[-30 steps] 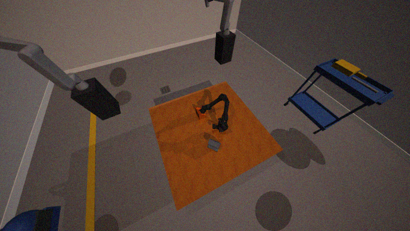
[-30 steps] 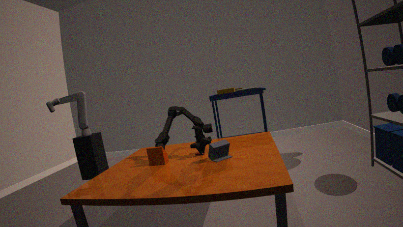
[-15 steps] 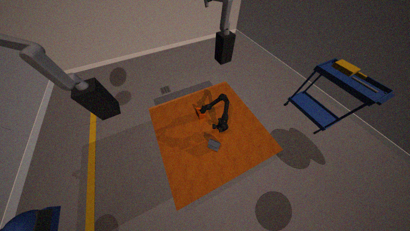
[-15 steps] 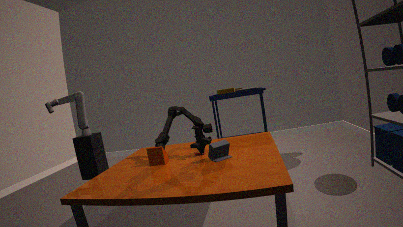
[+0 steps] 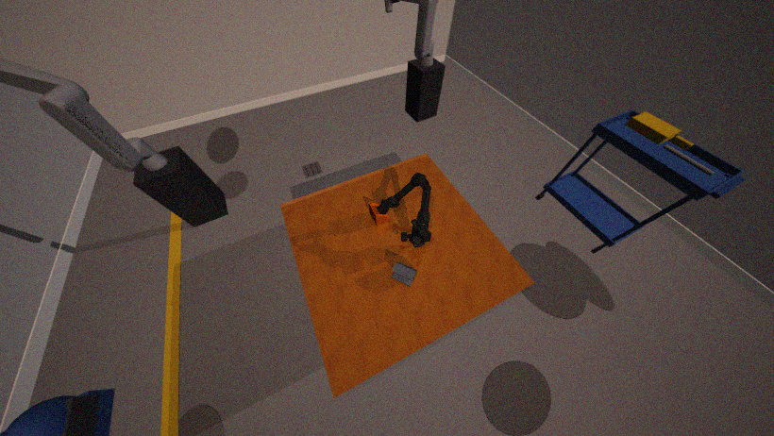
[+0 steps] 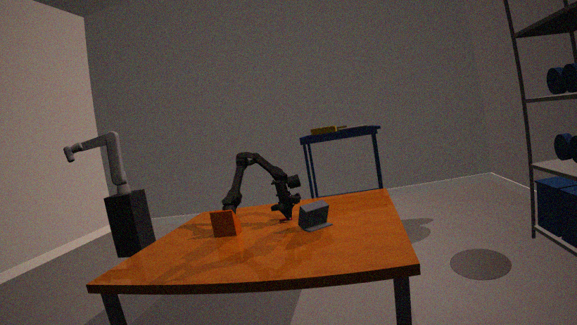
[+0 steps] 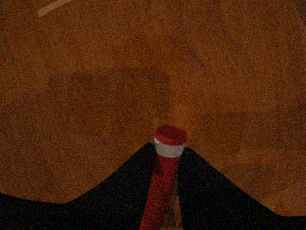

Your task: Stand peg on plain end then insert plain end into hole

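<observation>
The red peg [image 7: 161,187] [image 6: 283,220] is low at the table top. Its white-banded end points up the wrist view, and its other end runs out of the bottom of that view. My gripper [image 7: 166,153] [image 6: 288,219] is shut on the peg close behind the white band, with a black finger on each side. In the top view the arm hides the fingertips and the peg. A grey block with a sloped face and a foot plate [image 5: 404,274] [image 6: 313,216] stands close by the gripper. No hole can be made out in it.
The wooden table [image 5: 433,325] [image 6: 343,252] carries everything. An orange box-like block [image 5: 378,214] [image 6: 224,223] stands near the arm's base, on the other side of the gripper from the grey block. A blue cart [image 5: 590,208] [image 6: 343,135] stands beyond the table.
</observation>
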`<control>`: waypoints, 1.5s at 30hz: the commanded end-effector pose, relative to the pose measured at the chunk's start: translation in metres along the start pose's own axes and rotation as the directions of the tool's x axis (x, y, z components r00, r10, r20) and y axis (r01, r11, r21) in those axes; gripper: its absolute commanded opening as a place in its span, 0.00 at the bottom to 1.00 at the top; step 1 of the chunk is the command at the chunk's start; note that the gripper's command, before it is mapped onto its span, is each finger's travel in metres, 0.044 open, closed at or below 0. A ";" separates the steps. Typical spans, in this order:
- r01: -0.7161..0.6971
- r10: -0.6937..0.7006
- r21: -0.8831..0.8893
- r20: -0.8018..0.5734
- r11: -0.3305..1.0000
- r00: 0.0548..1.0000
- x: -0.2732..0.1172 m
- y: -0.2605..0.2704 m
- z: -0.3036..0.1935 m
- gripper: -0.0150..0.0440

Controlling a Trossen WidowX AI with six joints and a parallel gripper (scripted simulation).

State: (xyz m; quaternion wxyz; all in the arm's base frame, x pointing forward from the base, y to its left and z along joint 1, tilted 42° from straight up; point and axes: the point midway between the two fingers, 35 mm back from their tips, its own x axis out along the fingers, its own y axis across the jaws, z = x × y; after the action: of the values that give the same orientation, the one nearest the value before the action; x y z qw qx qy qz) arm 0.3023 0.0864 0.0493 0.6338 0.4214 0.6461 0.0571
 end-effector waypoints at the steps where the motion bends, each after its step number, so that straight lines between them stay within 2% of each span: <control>1: -0.001 0.001 -0.001 0.036 1.000 0.999 -0.003 0.000 -0.001 0.34; 45: -0.001 0.001 0.001 0.405 1.000 0.914 -0.025 0.000 -0.020 0.34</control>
State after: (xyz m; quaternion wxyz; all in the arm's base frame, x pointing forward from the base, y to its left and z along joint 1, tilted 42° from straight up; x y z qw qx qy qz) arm 0.2822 0.0810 0.0707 0.7465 0.4240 0.5121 -0.0272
